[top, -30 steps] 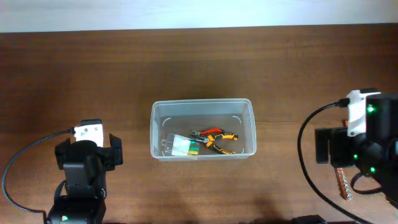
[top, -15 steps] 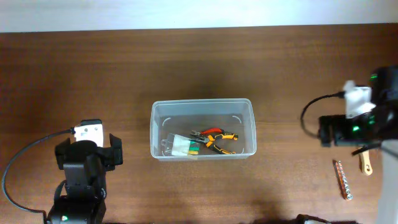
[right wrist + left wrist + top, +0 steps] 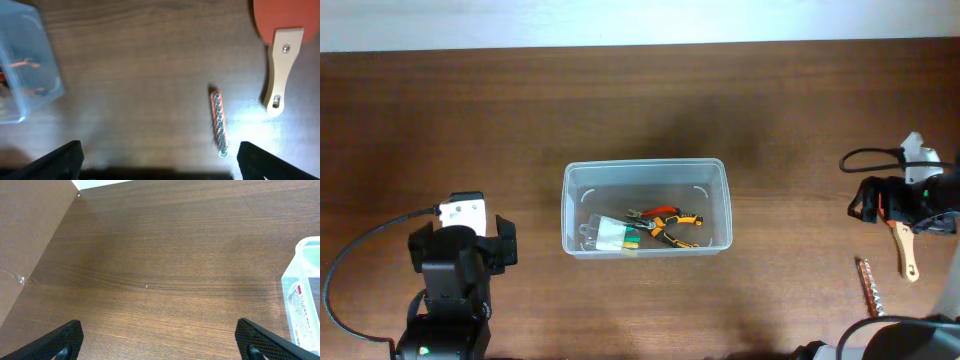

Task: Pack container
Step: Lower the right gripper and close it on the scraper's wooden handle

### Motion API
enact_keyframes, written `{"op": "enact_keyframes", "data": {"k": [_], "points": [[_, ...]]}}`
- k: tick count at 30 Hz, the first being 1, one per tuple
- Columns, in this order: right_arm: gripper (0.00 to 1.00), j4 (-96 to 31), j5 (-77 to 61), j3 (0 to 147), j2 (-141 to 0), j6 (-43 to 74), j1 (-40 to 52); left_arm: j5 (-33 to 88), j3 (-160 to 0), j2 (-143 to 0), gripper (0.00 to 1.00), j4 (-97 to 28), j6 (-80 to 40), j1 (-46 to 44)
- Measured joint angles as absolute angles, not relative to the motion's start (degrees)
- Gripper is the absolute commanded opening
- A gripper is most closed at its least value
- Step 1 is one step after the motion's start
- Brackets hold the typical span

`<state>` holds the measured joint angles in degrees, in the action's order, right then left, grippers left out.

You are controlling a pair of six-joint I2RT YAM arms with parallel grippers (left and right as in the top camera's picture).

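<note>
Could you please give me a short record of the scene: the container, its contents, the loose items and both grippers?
container: clear tub, no lid on it
contents: pliers with red and orange handles; clear packet
outside: red paddle with wooden handle; bit strip beside it, not touching
left gripper: open, empty, left of the container
right gripper: open, empty, near the paddle

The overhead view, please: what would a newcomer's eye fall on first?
The clear container in the middle of the table, with orange- and red-handled pliers and a green-edged packet lying inside it. Next, towards the table's right edge, a wooden-handled red paddle and a thin strip of metal bits lie loose on the wood, outside the container.
</note>
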<state>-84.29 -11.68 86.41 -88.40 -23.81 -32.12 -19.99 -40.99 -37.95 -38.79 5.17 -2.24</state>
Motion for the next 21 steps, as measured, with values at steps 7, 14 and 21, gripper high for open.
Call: {"op": "enact_keyframes", "data": {"k": [7,14,21], "points": [[0.99,-75.02,-8.47,76.31,-88.51,-26.65,-32.12,-19.99,-40.99,-37.95,0.99,-38.79,5.17,-2.24],[0.99,-70.81,-3.07,72.07,-89.32,-22.57,-32.23,-19.99,-40.99,-37.95,0.99,-38.79,5.17,-2.24],[0.99,-65.56,-2.11,72.14,-89.32,-25.89,-36.82,-19.99,-40.99,-37.95,0.99,-38.79,5.17,-2.24]]}}
